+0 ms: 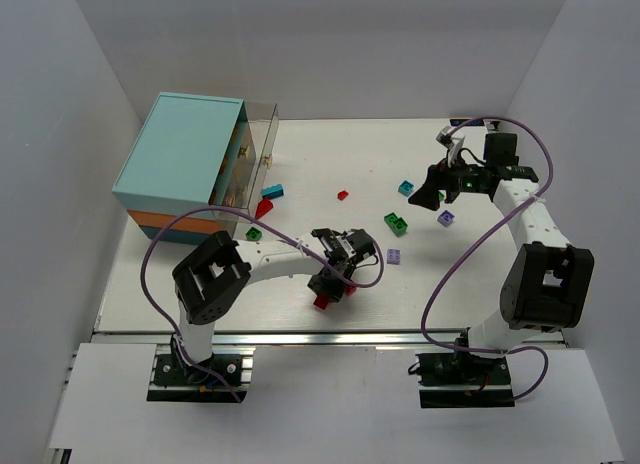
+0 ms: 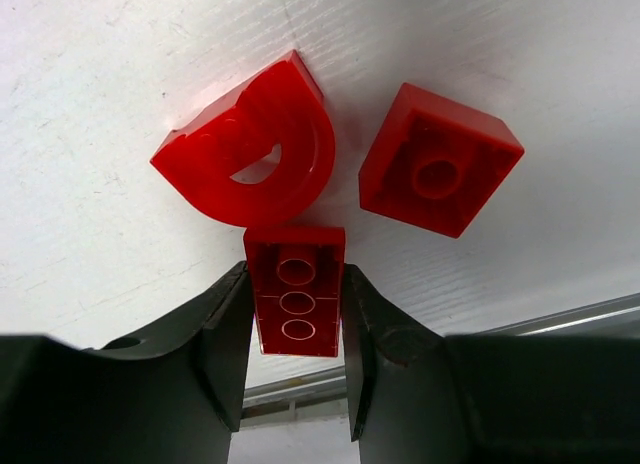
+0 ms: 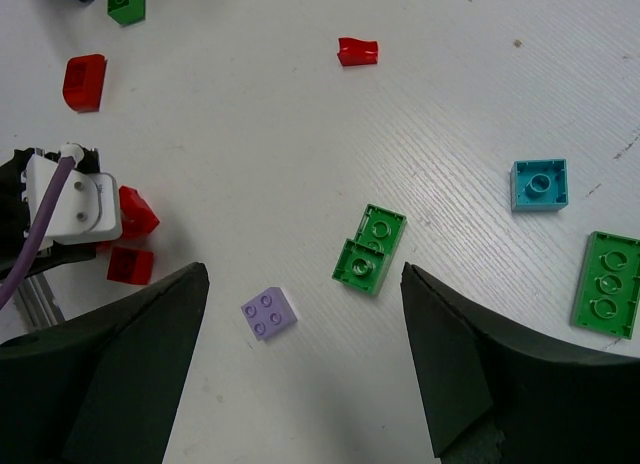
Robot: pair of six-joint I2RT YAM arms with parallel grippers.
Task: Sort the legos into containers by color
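In the left wrist view a long red lego (image 2: 296, 304) lies underside up between the pads of my left gripper (image 2: 296, 356), which press on both its long sides. Just beyond it lie a curved red lego (image 2: 255, 144) and a square red lego (image 2: 440, 164). From above, the left gripper (image 1: 331, 282) is down at this red cluster (image 1: 323, 301) near the table's front. My right gripper (image 3: 302, 284) hangs open above a purple lego (image 3: 269, 313) and a green pair (image 3: 369, 250), holding nothing. The containers are clear drawers (image 1: 257, 134) of the teal-topped cabinet (image 1: 185, 164).
Loose legos are scattered over the table: cyan (image 1: 271, 192), red (image 1: 263, 208) and green (image 1: 254, 233) near the cabinet, a small red one (image 1: 343, 195), cyan (image 1: 405, 188), green (image 1: 396, 223) and purple (image 1: 446, 218) (image 1: 394, 256). A green plate (image 3: 606, 284) lies far right.
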